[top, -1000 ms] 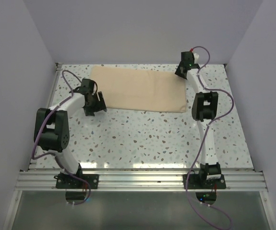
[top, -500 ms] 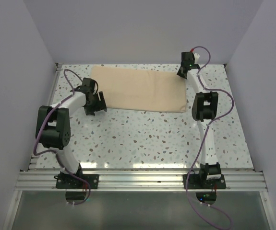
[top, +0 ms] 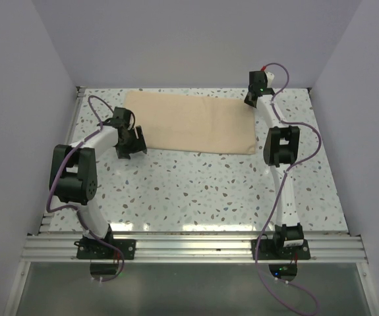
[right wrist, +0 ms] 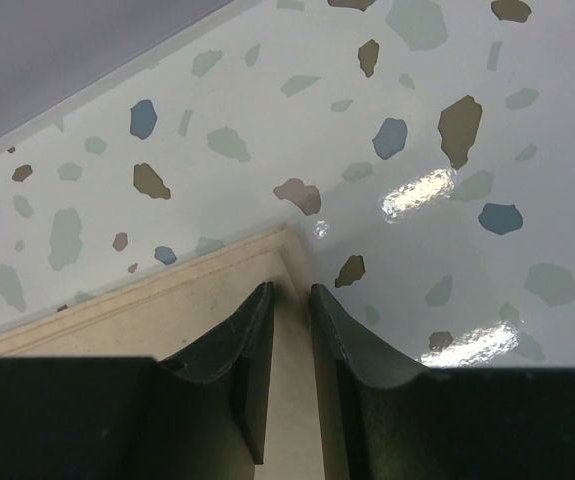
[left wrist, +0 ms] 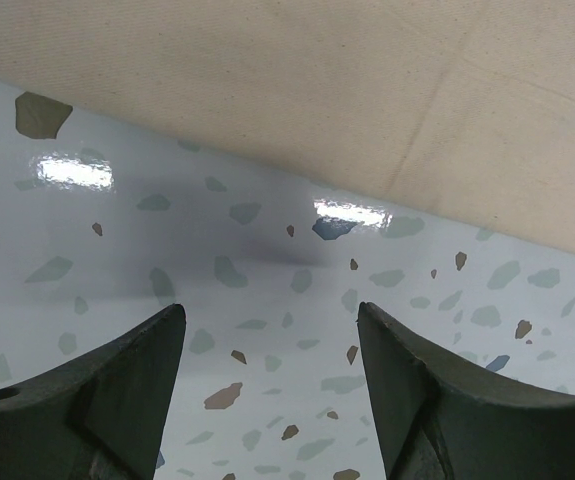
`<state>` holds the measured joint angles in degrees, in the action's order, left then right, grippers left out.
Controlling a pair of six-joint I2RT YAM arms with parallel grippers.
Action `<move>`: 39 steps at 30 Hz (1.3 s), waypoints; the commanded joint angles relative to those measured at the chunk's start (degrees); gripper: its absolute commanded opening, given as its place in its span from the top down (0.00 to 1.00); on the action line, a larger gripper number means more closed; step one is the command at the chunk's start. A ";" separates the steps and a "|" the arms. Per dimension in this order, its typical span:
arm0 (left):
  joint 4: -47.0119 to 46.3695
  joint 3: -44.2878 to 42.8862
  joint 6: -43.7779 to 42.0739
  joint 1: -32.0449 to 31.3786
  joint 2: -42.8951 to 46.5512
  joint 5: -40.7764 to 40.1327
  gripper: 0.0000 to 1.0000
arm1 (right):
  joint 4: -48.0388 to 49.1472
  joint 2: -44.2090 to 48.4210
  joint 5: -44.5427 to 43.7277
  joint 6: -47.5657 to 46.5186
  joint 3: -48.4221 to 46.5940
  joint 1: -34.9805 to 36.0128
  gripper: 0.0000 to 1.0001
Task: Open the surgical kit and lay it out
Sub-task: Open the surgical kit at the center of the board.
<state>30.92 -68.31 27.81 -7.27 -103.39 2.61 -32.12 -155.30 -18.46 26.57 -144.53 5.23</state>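
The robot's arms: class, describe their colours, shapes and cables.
The left arm and right arm have slim white links, chunky black joints and a looping purple cable each. The left hand and right hand have two dark, tapering fingers.

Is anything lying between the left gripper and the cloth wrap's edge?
Nothing visible. The left gripper is open and faces the cloth wrap across a strip of speckled table; no tool or cable lies on that strip.
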 commanded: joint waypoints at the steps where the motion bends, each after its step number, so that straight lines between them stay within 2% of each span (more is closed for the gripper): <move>1: -0.68 -0.33 -1.53 -0.12 1.97 0.20 0.26 | 0.92 1.06 0.00 0.24 -0.49 0.04 0.75; 5: -0.59 -0.15 -1.71 -0.12 2.23 0.20 0.26 | 0.83 1.06 0.00 0.24 0.12 0.04 0.76; 12: -0.51 -0.07 -1.71 -0.12 2.41 0.20 0.26 | 0.13 0.44 1.40 -0.02 0.83 0.04 0.92; 14: -0.51 0.02 -1.71 -0.12 2.49 0.29 0.26 | 0.12 0.62 1.50 -0.11 1.27 0.13 1.00; 21: -0.51 -0.50 -1.80 -0.12 2.50 0.38 0.26 | 1.36 2.37 2.81 -2.13 1.71 0.04 1.00; 26: 0.72 -3.31 -2.50 -0.12 2.58 -0.85 0.25 | 2.68 7.37 6.06 -2.22 2.85 0.56 1.00; 39: 2.83 -8.41 -3.29 0.24 4.43 -1.12 0.24 | 2.68 21.08 10.11 -1.52 15.75 3.29 1.00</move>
<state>32.53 -74.48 25.71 -7.25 -102.08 1.63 -30.22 -140.03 -10.72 24.97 -131.55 7.42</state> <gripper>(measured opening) 0.756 0.011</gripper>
